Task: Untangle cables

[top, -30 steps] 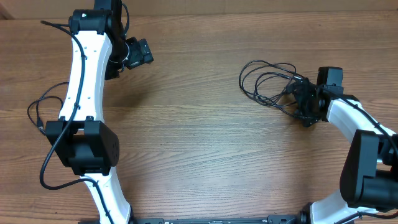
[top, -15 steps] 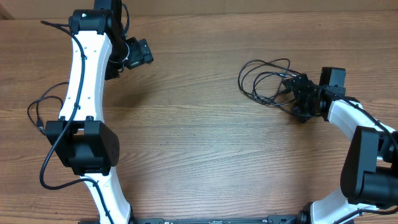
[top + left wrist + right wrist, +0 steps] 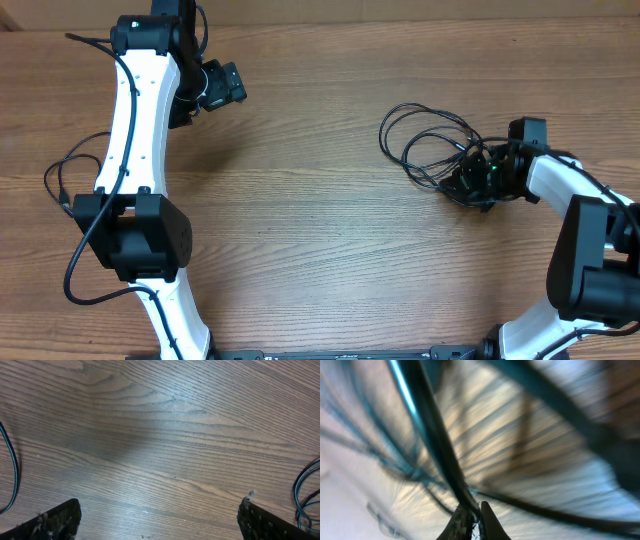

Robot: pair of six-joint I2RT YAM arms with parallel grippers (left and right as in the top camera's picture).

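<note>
Wood-grain brown bench (image 3: 320, 230), both arms over it. Thin black cables (image 3: 428, 140) lie right of centre, toward the far half. They form a few slack, overlapping loops that fan out left and away, then narrow to a tight bunch at the near-right end. That bunch meets the right claw (image 3: 458, 185).

Right wrist view: fingertips (image 3: 491, 527) pressed together, one dark strand (image 3: 432, 435) running straight down into the pinch, so the claw is clamped on the cables. More strands cross behind it, badly blurred. Can't make out plug ends.

Left claw (image 3: 222, 88) is far left near the back edge, well apart from the cables. Its jaws are spread wide with only bare wood between the fingertips (image 3: 50, 520).
</note>
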